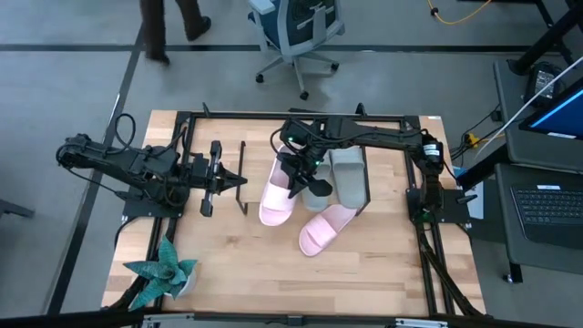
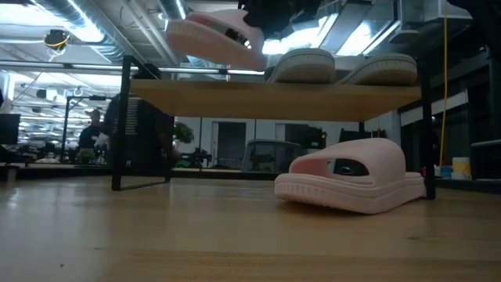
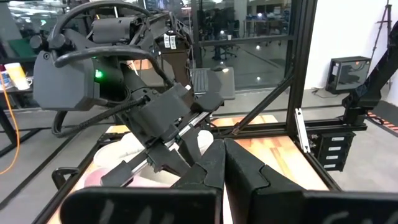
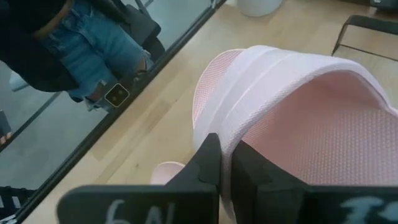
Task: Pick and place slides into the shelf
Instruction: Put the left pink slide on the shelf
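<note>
Closest to the low camera, 1 pink slide [image 2: 348, 184] lies on the bench [image 2: 156, 235], just in front of the shelf [image 2: 274, 99] and not yet picked. On the shelf board sit 2 grey-green slides [image 2: 304, 66], side by side at the right-hand end as the low view shows it.

My right tool [image 4: 225, 163] is clamped on the wide strap of the second pink slide [image 4: 292, 118], carrying it clear of the board. From the side, that slide [image 2: 213, 37] hangs above the shelf's open end, tilted with 1 end lower. From overhead it [image 1: 276, 196] sits beside the grey-green pair [image 1: 346, 178], with the right tool [image 1: 299, 175] over its strap.

My left tool [image 3: 225, 163] is shut on nothing and waits at the left of the bench [image 1: 211, 178], well apart from the work.

My worries from here: the grip pinches only a fold of soft foam strap, so the slide could swing or slip as I lower it. With that tilt, the low end may catch the board edge or the black end frame and flip. If I set it too close to the nearest grey-green slide, I could nudge that one along the board. Releasing with too much overhang would let it drop to the bench.
</note>
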Motion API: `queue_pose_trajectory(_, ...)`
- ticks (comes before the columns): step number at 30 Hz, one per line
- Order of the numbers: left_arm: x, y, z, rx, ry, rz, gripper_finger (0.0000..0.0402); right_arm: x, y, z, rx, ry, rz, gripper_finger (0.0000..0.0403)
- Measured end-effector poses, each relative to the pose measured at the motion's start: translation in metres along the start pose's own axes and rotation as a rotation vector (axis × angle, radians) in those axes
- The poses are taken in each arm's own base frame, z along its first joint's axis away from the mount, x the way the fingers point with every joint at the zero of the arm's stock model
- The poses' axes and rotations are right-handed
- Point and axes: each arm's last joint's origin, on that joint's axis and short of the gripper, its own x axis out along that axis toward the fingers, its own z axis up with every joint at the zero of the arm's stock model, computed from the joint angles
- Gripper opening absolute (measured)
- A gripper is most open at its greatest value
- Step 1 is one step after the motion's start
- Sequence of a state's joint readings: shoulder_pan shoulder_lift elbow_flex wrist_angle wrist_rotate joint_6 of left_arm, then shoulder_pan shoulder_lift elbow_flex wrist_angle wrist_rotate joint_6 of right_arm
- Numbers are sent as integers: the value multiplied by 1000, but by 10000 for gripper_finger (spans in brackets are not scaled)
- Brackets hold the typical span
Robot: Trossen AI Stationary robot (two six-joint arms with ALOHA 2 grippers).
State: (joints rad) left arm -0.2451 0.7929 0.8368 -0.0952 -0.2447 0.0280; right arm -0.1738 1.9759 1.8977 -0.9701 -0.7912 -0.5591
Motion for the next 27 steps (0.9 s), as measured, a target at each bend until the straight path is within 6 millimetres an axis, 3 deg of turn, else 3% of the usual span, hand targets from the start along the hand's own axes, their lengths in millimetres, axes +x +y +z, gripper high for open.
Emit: queue_pose_trajectory(27,0,0,0,1,0,0,0,-3,-4,-3,73,76,-131,31)
